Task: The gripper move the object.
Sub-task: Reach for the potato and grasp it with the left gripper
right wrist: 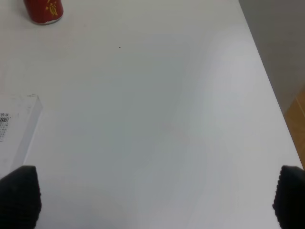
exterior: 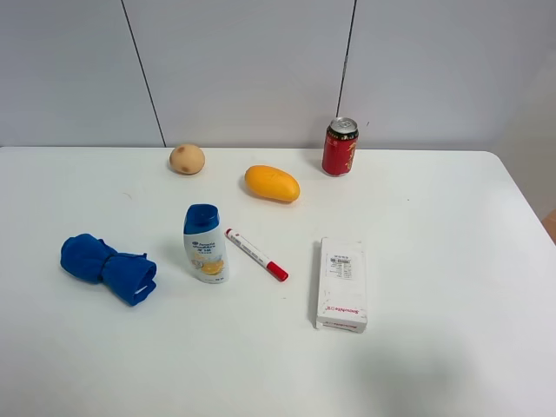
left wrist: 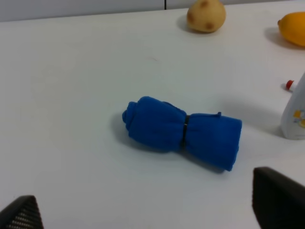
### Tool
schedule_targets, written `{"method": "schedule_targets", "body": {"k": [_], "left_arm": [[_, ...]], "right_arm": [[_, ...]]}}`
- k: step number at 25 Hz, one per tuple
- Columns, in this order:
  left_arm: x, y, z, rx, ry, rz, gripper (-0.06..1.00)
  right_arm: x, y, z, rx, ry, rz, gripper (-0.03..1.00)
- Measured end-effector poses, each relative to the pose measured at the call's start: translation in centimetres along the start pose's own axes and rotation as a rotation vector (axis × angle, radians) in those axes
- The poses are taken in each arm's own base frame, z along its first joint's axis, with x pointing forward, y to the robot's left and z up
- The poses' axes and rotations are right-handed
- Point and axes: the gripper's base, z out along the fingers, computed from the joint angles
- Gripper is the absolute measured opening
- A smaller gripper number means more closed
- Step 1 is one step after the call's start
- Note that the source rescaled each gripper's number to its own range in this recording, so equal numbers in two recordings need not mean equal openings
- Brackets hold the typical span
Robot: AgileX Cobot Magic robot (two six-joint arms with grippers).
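Observation:
The small tan potato (exterior: 187, 159) with brownish spots lies at the back of the white table (exterior: 434, 226), left of centre. It also shows far off in the left wrist view (left wrist: 206, 15). Neither arm shows in the exterior high view. My left gripper (left wrist: 150, 205) is open and empty, its black fingertips (left wrist: 279, 198) wide apart above the table, near a rolled blue cloth (left wrist: 183, 131) and far from the potato. My right gripper (right wrist: 155, 195) is open and empty over bare table at the right side.
An orange-yellow mango (exterior: 272, 183) lies right of the potato, and a red can (exterior: 340, 147) stands to the right of it. A white bottle with a blue cap (exterior: 205, 244), a red-capped marker (exterior: 256, 254), a white box (exterior: 341, 284) and the blue cloth (exterior: 108, 268) are nearer the front. The table's right edge (right wrist: 267, 71) is close to the right gripper.

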Motion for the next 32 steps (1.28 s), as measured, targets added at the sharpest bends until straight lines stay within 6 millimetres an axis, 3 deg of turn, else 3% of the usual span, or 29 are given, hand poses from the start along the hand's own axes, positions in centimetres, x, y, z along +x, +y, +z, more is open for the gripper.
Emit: {"method": "schedule_targets", "body": {"k": [1,25,28,32], "left_arm": [[0.0,0.0,0.0,0.005,0.000,-0.003,0.87],[-0.2,0.0,0.4,-0.001,0.027,0.001,0.86],[-1.5,0.0,1.5,0.000,0.090,0.001,0.85],[-5.1,0.1,3.0,-0.010,0.133,0.009,0.84]], "right_arm": [[0.0,0.0,0.0,0.000,0.000,0.000,1.00],[0.0,0.0,0.0,0.000,0.000,0.000,1.00],[0.0,0.0,0.0,0.000,0.000,0.000,1.00],[0.0,0.0,0.0,0.000,0.000,0.000,1.00]]}}
